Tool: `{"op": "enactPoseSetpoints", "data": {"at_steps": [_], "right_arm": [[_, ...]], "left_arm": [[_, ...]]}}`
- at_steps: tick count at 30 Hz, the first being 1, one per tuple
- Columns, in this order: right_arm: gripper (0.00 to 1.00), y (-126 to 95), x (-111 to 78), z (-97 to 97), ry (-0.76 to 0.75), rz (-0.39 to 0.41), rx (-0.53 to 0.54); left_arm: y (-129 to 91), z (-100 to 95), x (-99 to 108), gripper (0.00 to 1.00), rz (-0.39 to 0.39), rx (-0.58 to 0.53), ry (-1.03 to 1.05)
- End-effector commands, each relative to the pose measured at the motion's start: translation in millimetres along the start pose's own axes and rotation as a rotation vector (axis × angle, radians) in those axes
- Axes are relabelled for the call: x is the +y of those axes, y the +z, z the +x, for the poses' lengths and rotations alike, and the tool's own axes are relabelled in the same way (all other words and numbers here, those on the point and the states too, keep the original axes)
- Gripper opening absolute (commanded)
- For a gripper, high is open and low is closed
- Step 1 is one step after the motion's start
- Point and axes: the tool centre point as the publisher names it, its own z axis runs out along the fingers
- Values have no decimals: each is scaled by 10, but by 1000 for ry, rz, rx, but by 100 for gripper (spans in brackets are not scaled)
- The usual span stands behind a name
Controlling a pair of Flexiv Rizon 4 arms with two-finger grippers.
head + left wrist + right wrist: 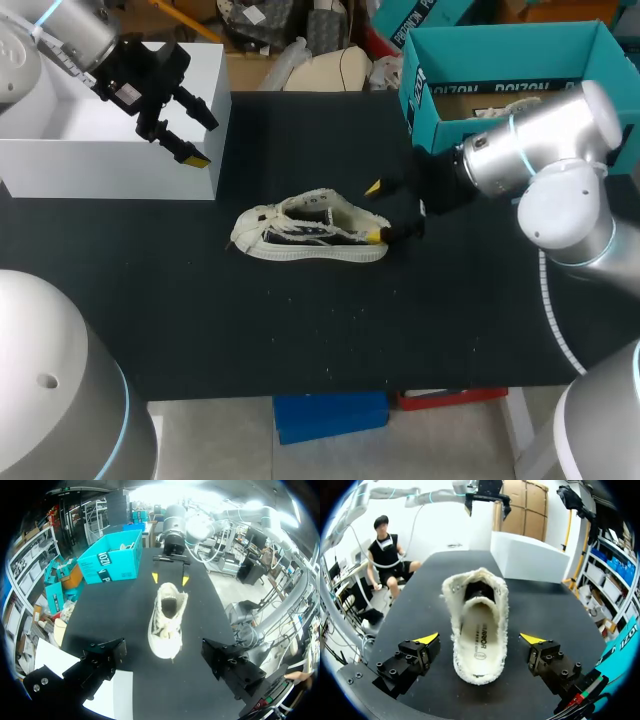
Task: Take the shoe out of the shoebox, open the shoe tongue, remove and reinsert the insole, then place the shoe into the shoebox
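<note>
Right claw [376,212] gapes wide at the heel of the pale shoe [310,232], which stands on the black counter [300,330] outside the teal shoebox [500,60], while the left claw [198,135] hangs open and empty by a white box [110,150]. From the left wrist, the shoe's toe points toward that arm's spread fingers [102,660], well apart from them. From the right wrist, the heel sits between the yellow tips, bare counter showing on either side, with the insole [479,640] lying inside the shoe.
</note>
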Motion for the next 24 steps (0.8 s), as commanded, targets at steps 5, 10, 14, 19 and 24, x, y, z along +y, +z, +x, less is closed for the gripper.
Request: {"op": "enactPoseSetpoints", "data": {"at_steps": [5, 10, 14, 19, 24], "right_arm": [[100, 147, -92, 23, -1, -24, -13], [100, 208, -167, 17, 2, -27, -15], [100, 242, -219, -8, 11, -34, -18], [100, 296, -242, -39, 20, -45, -19], [100, 344, -292, -56, 29, -54, -14]], "left_arm": [[8, 3, 6, 100, 0, -3, 2], [8, 3, 6, 100, 0, -3, 2], [8, 3, 6, 100, 0, -3, 2], [8, 3, 6, 100, 0, -3, 2], [8, 3, 6, 100, 0, -3, 2]]}}
